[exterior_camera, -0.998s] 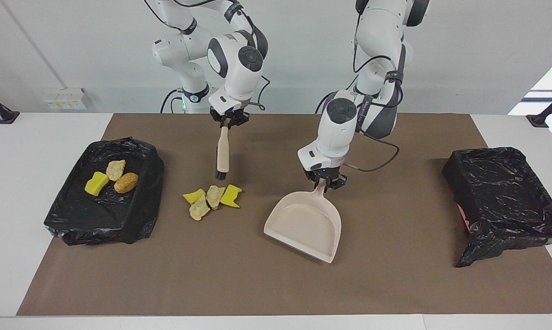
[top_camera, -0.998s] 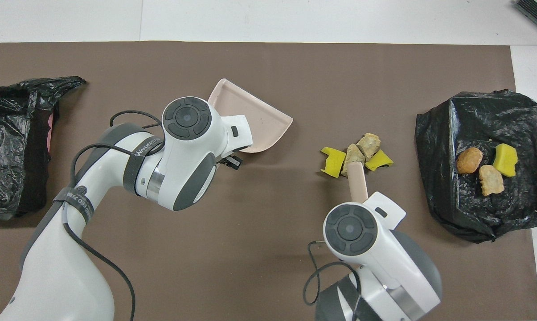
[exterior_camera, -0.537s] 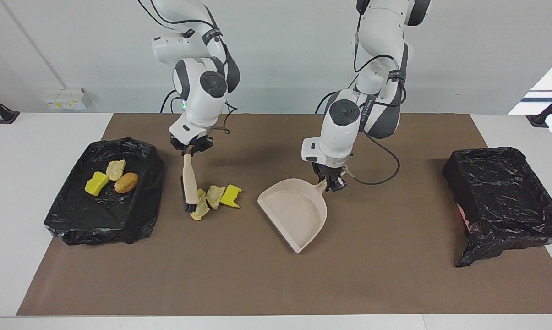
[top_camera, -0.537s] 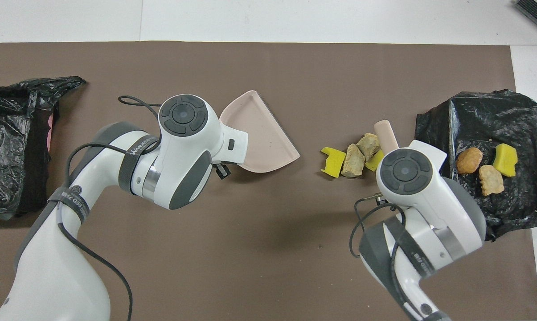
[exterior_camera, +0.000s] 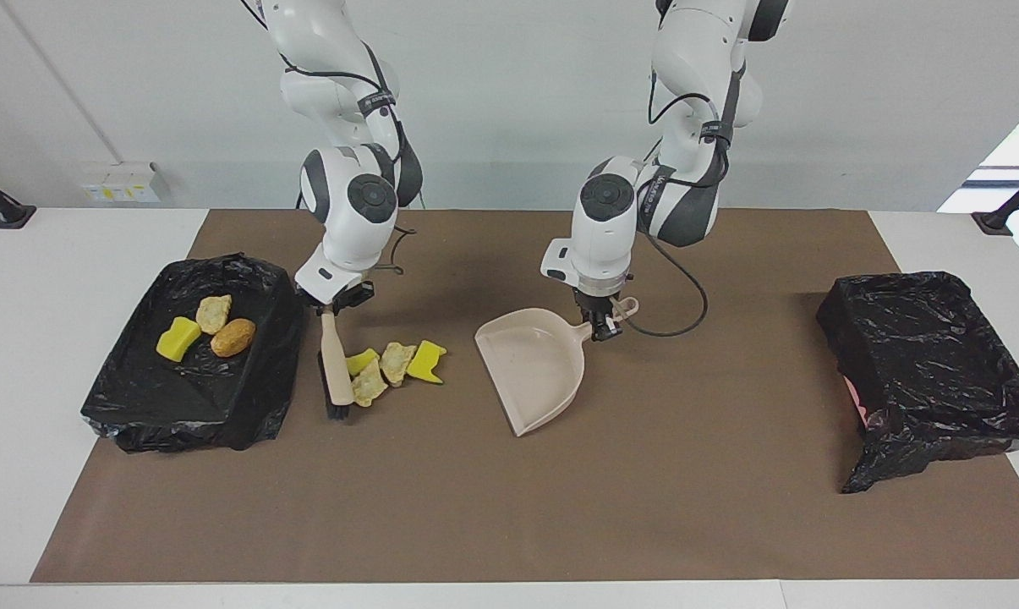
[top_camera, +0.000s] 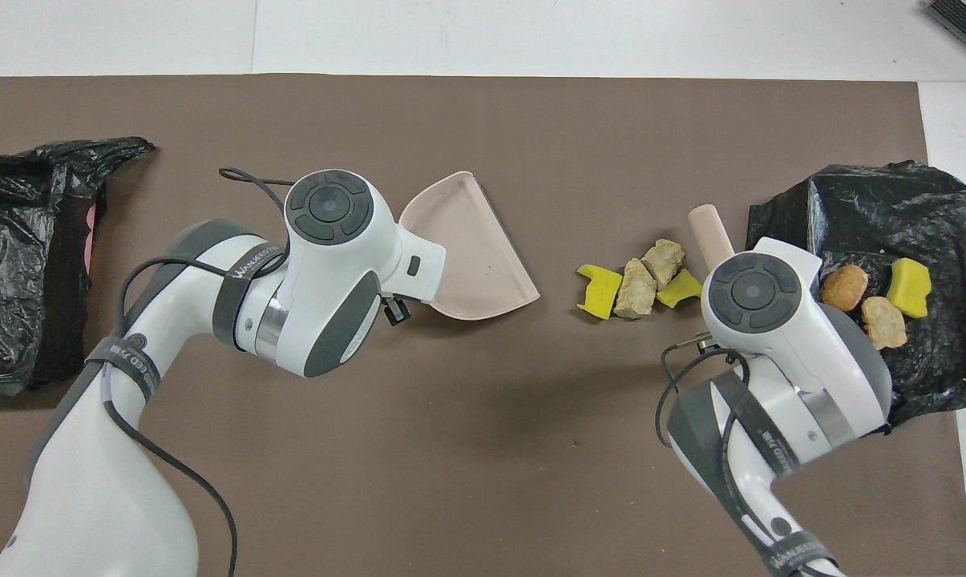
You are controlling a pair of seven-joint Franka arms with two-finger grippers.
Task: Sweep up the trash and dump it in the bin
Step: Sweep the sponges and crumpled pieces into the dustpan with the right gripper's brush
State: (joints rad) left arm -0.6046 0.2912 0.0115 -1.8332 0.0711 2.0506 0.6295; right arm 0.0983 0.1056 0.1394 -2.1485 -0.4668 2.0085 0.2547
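The right gripper clamps the brush, whose bristles meet the mat beside four loose trash scraps. The left gripper clamps the dustpan, near that pile toward the left arm's end. Three more scraps lie in the black-lined bin beside the pile.

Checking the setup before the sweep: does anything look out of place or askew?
Four trash scraps lie loose on the mat between the brush and the dustpan. The bin at the left arm's end sags, its liner crumpled.
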